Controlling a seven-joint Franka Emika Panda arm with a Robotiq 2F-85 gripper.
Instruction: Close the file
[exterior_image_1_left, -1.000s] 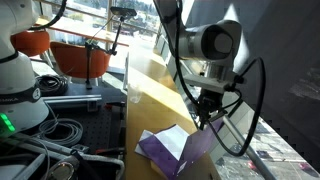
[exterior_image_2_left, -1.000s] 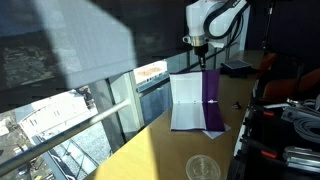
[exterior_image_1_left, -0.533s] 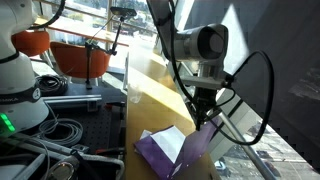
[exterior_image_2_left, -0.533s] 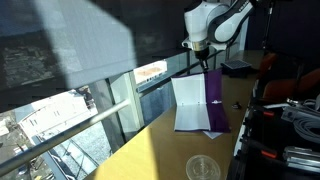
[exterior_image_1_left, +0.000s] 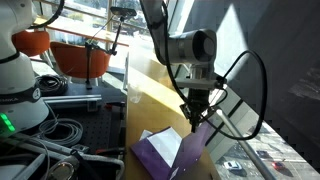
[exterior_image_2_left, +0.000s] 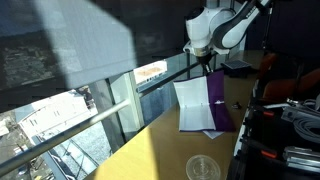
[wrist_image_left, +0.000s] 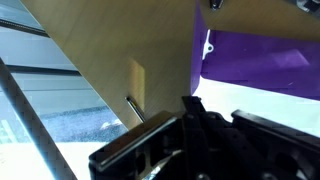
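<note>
The file is a purple folder (exterior_image_1_left: 155, 153) with white sheets (exterior_image_1_left: 166, 135), lying near the end of the wooden table (exterior_image_1_left: 150, 95). Its cover (exterior_image_1_left: 196, 145) stands raised on edge. My gripper (exterior_image_1_left: 194, 115) is at the cover's top edge and appears shut on it. In an exterior view the white inner side (exterior_image_2_left: 192, 105) and purple cover (exterior_image_2_left: 218, 100) hang below the gripper (exterior_image_2_left: 207, 68). The wrist view shows purple cover (wrist_image_left: 260, 55) above white paper (wrist_image_left: 250, 100). The dark fingers (wrist_image_left: 200, 120) fill the bottom of that view and their tips are hard to see.
A round clear disc (exterior_image_2_left: 203, 168) lies on the table nearer the camera. A window rail (exterior_image_2_left: 100, 120) runs along one table edge. Cables (exterior_image_1_left: 50, 130), a robot base (exterior_image_1_left: 15, 80) and an orange chair (exterior_image_1_left: 80, 55) stand beyond the other side.
The gripper has moved sideways with the cover's top edge, sliding the whole file a little across the table. The lower half of the file has stayed on the table.
</note>
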